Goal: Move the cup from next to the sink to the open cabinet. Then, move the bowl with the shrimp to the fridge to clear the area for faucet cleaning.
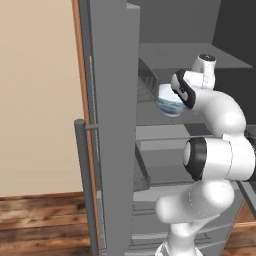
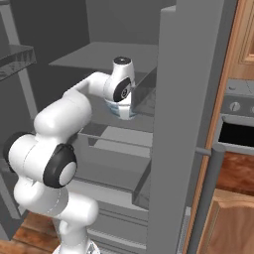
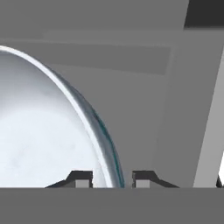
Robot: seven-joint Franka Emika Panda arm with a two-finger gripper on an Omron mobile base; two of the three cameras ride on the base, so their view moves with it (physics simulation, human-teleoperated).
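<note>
Bowl (image 1: pixel 169 102) on fridge (image 1: pixel 112 125) shelf

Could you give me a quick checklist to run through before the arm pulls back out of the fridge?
1. Fridge door open, with room to pull back: ok.
2. Bowl inside the fridge, over a grey shelf: ok.
3. Bowl resting flat on that shelf: cannot tell; its base shows below the arm in both base views, but whether it sits flat is unclear.
4. Claw let go of the bowl: not ok yet; in the hand view the rim runs between the fingertips with a slight gap each side, so whether it is freed is unclear.
5. Shrimp in the bowl: cannot tell; the visible inside looks plain white.
</note>
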